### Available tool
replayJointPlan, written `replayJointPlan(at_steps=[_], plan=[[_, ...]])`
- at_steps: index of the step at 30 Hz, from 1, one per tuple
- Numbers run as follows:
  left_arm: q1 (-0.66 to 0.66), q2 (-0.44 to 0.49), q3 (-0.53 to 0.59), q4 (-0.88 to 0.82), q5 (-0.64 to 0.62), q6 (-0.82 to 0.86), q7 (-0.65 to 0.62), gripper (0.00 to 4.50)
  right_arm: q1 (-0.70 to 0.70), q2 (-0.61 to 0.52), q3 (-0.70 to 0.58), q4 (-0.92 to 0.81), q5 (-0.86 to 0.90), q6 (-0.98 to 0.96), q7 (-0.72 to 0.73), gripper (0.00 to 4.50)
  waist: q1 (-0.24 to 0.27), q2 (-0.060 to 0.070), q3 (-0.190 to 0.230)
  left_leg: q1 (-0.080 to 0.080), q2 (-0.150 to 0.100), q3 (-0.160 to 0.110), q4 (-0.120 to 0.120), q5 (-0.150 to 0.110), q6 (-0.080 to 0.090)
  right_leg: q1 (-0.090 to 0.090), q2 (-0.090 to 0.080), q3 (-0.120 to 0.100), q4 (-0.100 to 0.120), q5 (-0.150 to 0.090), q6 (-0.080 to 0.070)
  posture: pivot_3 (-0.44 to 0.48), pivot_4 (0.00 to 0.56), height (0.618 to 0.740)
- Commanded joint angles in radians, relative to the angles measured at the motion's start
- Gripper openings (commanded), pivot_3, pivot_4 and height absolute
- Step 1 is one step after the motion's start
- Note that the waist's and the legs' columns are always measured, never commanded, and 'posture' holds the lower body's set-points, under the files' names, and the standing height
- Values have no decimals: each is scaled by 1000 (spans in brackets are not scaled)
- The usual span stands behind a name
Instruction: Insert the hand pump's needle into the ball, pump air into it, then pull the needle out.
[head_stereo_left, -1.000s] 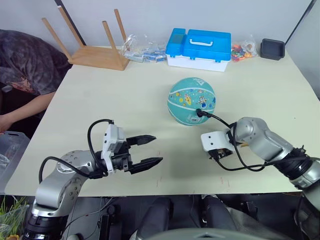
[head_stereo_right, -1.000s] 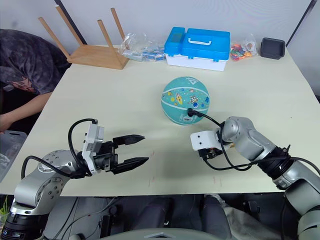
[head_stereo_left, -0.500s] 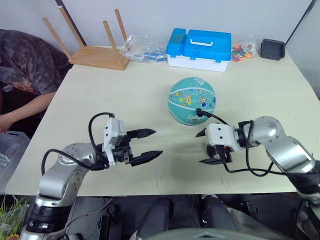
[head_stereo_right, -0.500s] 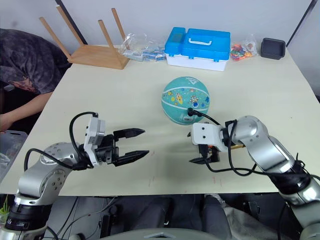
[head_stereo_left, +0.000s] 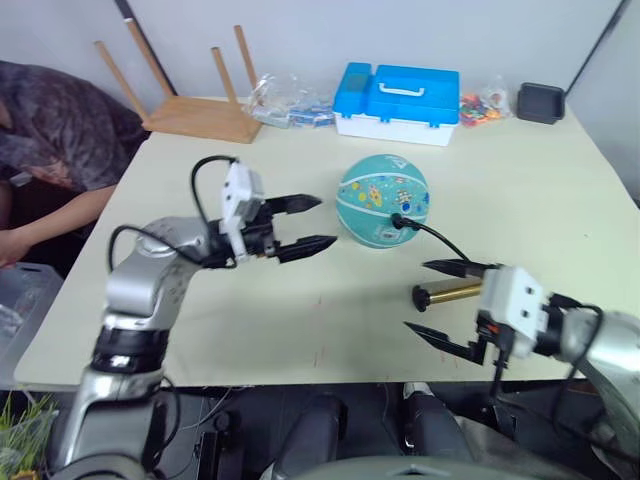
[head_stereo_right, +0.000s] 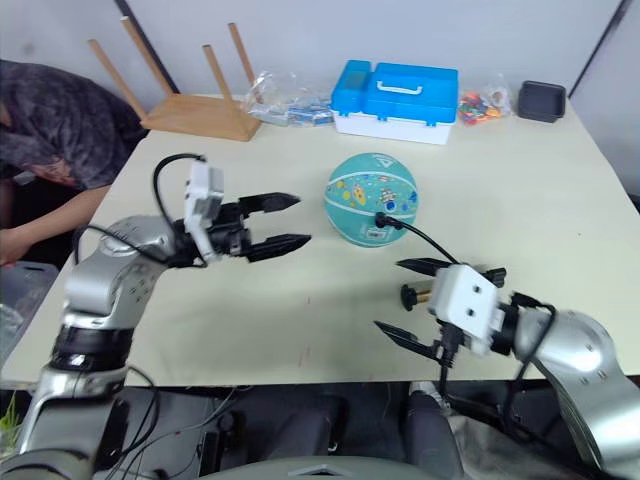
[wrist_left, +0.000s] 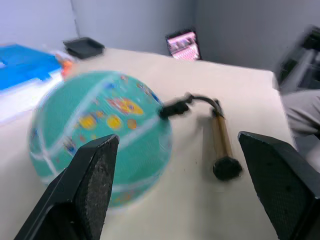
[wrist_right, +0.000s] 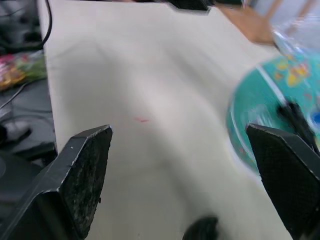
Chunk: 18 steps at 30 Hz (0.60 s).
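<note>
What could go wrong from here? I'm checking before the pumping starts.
The teal ball with white seams rests unheld on the cream table, so a push from the open left gripper could roll it away.

That roll might tug the thin black hose and work the needle fitting loose.

The bronze-gold hand pump lies on the table below the open right gripper, ungrasped; it may slide.

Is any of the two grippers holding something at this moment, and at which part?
Nothing is held. The left gripper is open beside the ball; the right gripper is open above the hand pump without closing on it.
</note>
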Motion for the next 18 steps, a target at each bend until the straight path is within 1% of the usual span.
replayJointPlan(at_steps=[1, 4, 6, 9, 11, 14, 16, 18], plan=[[-104, -46, -29, 79, 49, -44, 12, 4050, 149, 58, -168, -83, 63, -38, -50, 4432, 1, -1, 0, 0, 0, 1, 0, 0, 0, 0, 0, 1, 0, 0, 0, 0, 150, 740], [-159, -70, -47, 147, 91, -71, 9, 4050, 264, 73, -256, -90, 92, -86, -49, 4432, -5, -1, 0, 1, 0, 1, 1, 0, 0, 0, 1, 1, 1, 0, 0, 0, 150, 740], [-209, -93, -66, 207, 119, -83, 14, 4050, 331, 90, -339, -85, 139, -114, -29, 4432, -12, -1, 0, 1, 1, 3, 1, 0, 0, 0, 1, 3, 1, 0, 0, 0, 150, 740], [-274, -125, -88, 296, 167, -122, 13, 4050, 391, 101, -444, -57, 199, -159, -7, 4432, -8, -1, 0, 2, 0, 2, 1, 0, 0, 1, 2, 3, 1, 0, 1, 0, 150, 740], [-306, -143, -95, 340, 186, -142, 7, 4050, 417, 89, -492, -43, 231, -182, 13, 4432, -9, -2, 0, 2, 0, 2, 2, 0, 1, 1, 2, 3, 1, 1, 1, 0, 150, 740], [-352, -173, -116, 409, 229, -182, 0, 4050, 421, 59, -571, -8, 298, -195, 33, 4432, -15, -2, 0, 2, 0, 4, 2, -1, 2, 2, 2, 5, 1, 1, 2, 0, 150, 740], [-388, -198, -130, 478, 269, -219, 18, 4050, 400, 37, -586, 6, 332, -192, 24, 4432, -18, -2, 0, 2, 0, 5, 2, -1, 2, 2, 2, 5, 1, 1, 2, 0, 150, 740], [-411, -215, -143, 538, 304, -269, 25, 4050, 386, 17, -573, 9, 335, -192, 17, 4432, -20, -2, 0, 2, 0, 4, 2, -1, 3, 2, 2, 5, 1, 1, 2, 0, 150, 740]])
